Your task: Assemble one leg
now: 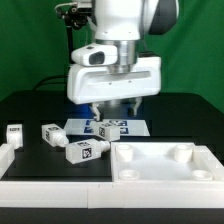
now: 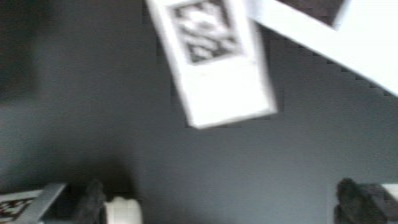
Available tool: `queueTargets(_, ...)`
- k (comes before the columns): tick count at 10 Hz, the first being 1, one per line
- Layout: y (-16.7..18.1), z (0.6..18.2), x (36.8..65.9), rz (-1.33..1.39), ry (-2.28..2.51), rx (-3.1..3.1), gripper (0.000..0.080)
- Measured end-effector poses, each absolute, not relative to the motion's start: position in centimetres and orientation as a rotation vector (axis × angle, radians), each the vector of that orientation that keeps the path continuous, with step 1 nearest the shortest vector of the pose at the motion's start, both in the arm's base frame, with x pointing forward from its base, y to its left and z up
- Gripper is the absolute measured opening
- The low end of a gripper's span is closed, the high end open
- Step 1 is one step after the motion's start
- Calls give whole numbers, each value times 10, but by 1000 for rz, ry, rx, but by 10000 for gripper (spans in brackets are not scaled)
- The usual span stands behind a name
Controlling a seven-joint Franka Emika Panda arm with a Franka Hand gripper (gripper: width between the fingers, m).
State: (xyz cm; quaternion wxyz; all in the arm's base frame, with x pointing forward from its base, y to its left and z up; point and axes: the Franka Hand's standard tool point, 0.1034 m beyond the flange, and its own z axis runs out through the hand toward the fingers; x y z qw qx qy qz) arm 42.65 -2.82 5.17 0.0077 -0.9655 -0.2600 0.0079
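Observation:
Several white legs with black-and-white tags lie on the black table. One leg point(image 1: 110, 128) lies under my gripper point(image 1: 115, 108), by the marker board point(image 1: 80, 127). Another leg point(image 1: 85, 150) lies nearer the front, one point(image 1: 50, 133) to the exterior view's left of it, and one point(image 1: 14, 133) at the far left. In the wrist view a leg point(image 2: 217, 60) lies flat on the table, apart from my gripper point(image 2: 222, 205). The fingers point(image 2: 80, 200) stand wide apart with nothing between them. A white rounded end point(image 2: 121, 210) shows beside one finger.
The large flat white panel point(image 1: 165, 160) with round sockets lies at the front, on the exterior view's right. A white raised rim point(image 1: 20, 168) runs along the front left. A white strip point(image 2: 329, 40) crosses one corner of the wrist view.

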Motion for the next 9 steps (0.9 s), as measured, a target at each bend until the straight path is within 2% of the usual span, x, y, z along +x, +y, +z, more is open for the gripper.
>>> queueTargets(3,-29,50,426,33,-1014,-2962,649)
queueTargets(6,17,44,428,99,-842,-3047,648)
queueTargets(9,29,42,430,385,-851,-3033,649)
